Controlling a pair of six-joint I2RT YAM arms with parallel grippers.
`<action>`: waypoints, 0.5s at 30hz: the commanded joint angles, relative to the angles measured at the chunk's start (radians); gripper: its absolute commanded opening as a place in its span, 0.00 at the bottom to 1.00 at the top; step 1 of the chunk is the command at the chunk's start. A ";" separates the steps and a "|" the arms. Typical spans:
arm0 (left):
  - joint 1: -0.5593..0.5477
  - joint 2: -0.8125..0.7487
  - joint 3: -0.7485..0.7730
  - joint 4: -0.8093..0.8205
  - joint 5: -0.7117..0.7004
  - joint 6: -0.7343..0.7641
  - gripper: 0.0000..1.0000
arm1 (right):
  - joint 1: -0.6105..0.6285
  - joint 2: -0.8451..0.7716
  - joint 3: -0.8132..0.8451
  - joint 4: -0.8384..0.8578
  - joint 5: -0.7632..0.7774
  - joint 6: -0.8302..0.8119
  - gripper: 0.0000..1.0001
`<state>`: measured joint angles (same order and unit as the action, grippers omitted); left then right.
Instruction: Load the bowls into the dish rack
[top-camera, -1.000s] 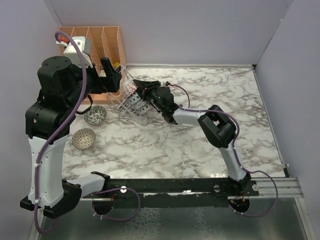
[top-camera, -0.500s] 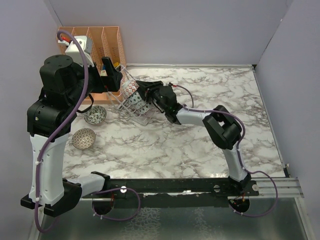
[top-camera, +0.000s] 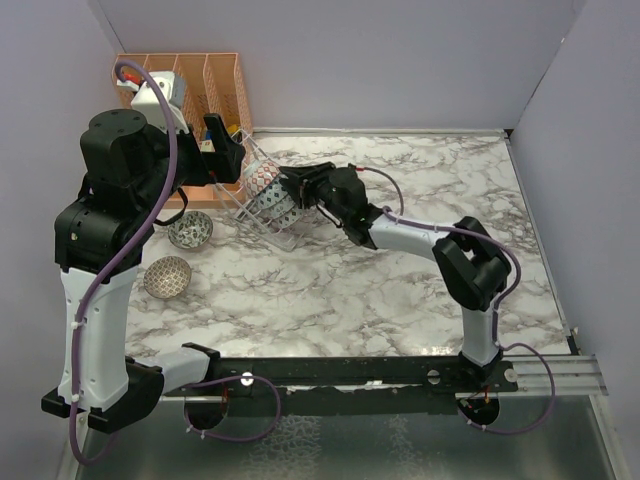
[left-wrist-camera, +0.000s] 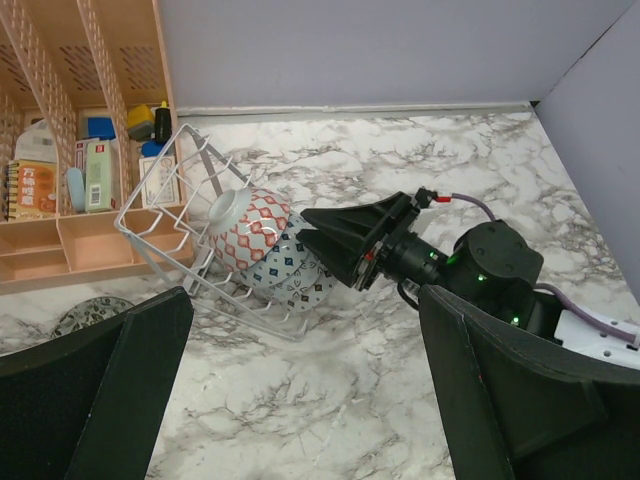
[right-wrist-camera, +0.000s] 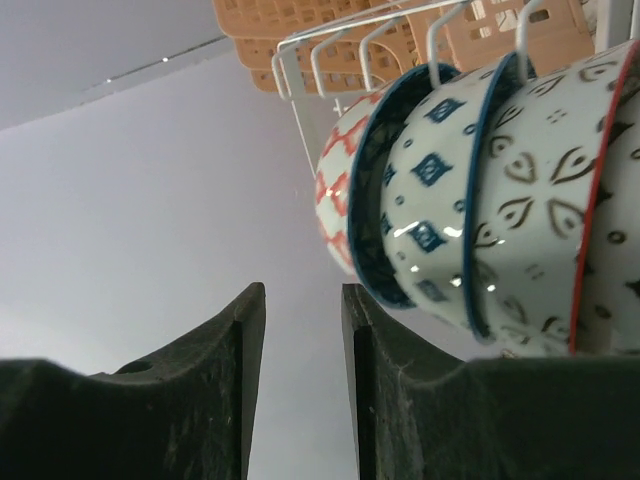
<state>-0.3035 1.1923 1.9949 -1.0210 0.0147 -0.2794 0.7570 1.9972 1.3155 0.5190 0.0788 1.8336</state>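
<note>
At the dish rack (top-camera: 268, 226) leaning by the orange organiser (top-camera: 200, 75), my right gripper (top-camera: 286, 188) has just drawn back a little from the patterned bowls (left-wrist-camera: 265, 240), its fingers (right-wrist-camera: 235, 360) parted only narrowly and holding nothing, so I judge that bowl delivered. Three bowls stand on edge in the slots just ahead of me, near but not touching, while two more bowls (top-camera: 189, 230) wait on the marble table (top-camera: 350, 300) to my left
</note>
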 joint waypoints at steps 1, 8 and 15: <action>-0.003 -0.002 0.015 0.006 0.012 -0.014 0.99 | -0.005 -0.113 0.003 -0.115 -0.040 -0.135 0.37; -0.003 0.006 0.060 -0.010 -0.020 -0.019 0.99 | 0.001 -0.159 0.180 -0.418 -0.179 -0.562 0.38; -0.003 0.016 0.128 -0.036 -0.064 -0.010 0.99 | 0.086 -0.073 0.420 -0.591 -0.410 -1.011 0.46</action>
<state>-0.3035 1.2140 2.0823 -1.0359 -0.0067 -0.2905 0.7715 1.8729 1.5791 0.0971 -0.1444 1.1858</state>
